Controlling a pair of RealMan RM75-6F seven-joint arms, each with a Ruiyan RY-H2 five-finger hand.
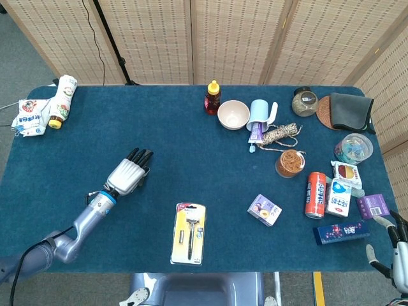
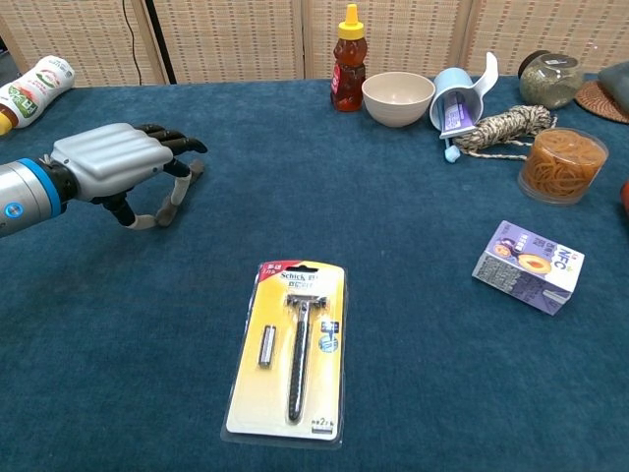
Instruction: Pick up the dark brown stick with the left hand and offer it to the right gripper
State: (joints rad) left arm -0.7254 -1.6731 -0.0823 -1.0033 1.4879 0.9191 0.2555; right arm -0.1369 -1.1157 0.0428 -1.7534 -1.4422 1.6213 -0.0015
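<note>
The dark brown stick (image 2: 183, 190) lies flat on the blue tablecloth at the left, pointing away from me. My left hand (image 2: 116, 163) hovers right over its near end, fingers spread and reaching across it, thumb low beside it; nothing is gripped. From the head view my left hand (image 1: 129, 173) covers the stick almost fully. My right hand (image 1: 399, 251) shows only at the bottom right corner, off the table's edge, fingers apart and empty.
A packaged razor (image 2: 291, 346) lies in front of centre. A small juice box (image 2: 528, 265) sits right. At the back stand a honey bottle (image 2: 349, 44), bowl (image 2: 398, 97), tipped cup (image 2: 454, 97), twine (image 2: 501, 128) and jar of rubber bands (image 2: 561, 163). Cans and boxes (image 1: 338, 197) crowd the right edge.
</note>
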